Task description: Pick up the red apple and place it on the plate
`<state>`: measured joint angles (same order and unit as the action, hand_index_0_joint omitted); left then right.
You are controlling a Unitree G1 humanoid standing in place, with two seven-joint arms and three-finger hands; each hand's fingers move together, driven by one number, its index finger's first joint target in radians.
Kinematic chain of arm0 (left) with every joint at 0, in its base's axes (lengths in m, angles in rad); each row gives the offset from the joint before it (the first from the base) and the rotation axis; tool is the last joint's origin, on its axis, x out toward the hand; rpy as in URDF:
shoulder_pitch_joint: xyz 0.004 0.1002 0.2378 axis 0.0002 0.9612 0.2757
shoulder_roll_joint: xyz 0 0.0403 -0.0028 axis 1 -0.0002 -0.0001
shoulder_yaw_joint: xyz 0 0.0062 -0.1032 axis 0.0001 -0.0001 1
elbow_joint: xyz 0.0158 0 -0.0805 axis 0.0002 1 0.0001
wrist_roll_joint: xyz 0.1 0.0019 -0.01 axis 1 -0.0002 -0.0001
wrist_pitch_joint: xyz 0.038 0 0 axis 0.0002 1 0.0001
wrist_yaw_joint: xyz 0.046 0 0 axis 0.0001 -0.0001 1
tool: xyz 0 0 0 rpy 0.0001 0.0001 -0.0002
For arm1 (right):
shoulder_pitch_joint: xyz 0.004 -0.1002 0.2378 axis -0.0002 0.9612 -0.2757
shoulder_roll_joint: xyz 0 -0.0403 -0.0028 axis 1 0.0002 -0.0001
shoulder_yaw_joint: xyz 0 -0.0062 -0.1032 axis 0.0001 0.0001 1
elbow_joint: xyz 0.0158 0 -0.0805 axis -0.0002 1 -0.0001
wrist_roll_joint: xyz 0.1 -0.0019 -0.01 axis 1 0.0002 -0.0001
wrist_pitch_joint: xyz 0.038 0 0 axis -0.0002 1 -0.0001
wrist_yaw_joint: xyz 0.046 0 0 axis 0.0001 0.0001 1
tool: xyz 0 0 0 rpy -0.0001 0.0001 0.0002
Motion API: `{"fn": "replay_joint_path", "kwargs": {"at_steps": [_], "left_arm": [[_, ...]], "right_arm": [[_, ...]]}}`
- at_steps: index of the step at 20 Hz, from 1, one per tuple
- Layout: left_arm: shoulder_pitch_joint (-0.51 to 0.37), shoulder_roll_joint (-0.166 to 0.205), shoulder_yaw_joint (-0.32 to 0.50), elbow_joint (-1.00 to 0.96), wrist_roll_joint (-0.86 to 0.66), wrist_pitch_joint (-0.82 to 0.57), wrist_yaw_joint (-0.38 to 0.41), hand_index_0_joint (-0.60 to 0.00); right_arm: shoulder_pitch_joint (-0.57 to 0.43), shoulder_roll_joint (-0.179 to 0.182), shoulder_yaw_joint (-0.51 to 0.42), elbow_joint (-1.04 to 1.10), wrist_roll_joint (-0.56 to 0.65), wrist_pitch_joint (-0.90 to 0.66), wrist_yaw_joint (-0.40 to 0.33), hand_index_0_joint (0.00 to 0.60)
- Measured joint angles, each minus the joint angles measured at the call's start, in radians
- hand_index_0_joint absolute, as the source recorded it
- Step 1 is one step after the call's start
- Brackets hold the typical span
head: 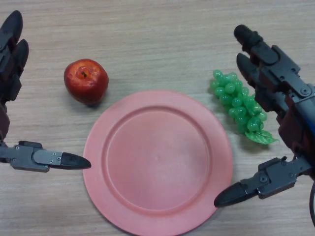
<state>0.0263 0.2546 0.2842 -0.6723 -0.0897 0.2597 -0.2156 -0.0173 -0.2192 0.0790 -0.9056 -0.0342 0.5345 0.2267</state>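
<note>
A: Since nothing holds it yet, the red apple sits on the wooden table, just off the upper-left rim of the pink plate, stem end up, not touching the plate.

B: And the hands?

A: The left hand is left of the plate, beyond the apple, fingers straight and spread from the thumb, which points at the plate's left rim. It holds nothing. The right hand is on the plate's right side, likewise spread wide and holding nothing, its fingers above a bunch of green grapes lying just off the plate's upper-right rim.

B: What could go wrong?

A: The apple is round and glossy, so a grasp that closes off-centre would probably squeeze it out sideways and roll it away from the plate or onto the rim. The plate looks light; a thumb catching its edge could likely shove it. The right hand, if it moves, might drag the grapes.

B: The surroundings?

A: Only pale wood-grain tabletop shows around the plate; nothing of the room is in view.
</note>
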Motion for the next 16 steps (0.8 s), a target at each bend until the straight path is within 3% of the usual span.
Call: {"fn": "replay_joint_path", "kwargs": {"at_steps": [13,16], "left_arm": [[-0.032,0.003,-0.042,0.056,0.003,-0.011,0.001,0.0],[-0.14,0.059,-0.045,0.201,-0.009,-0.011,0.02,0.0]], "right_arm": [[-0.006,-0.001,-0.032,-0.001,0.001,0.0,-0.011,0.0],[0.002,-0.001,-0.036,0.001,0.002,-0.003,-0.018,0.0]]}}
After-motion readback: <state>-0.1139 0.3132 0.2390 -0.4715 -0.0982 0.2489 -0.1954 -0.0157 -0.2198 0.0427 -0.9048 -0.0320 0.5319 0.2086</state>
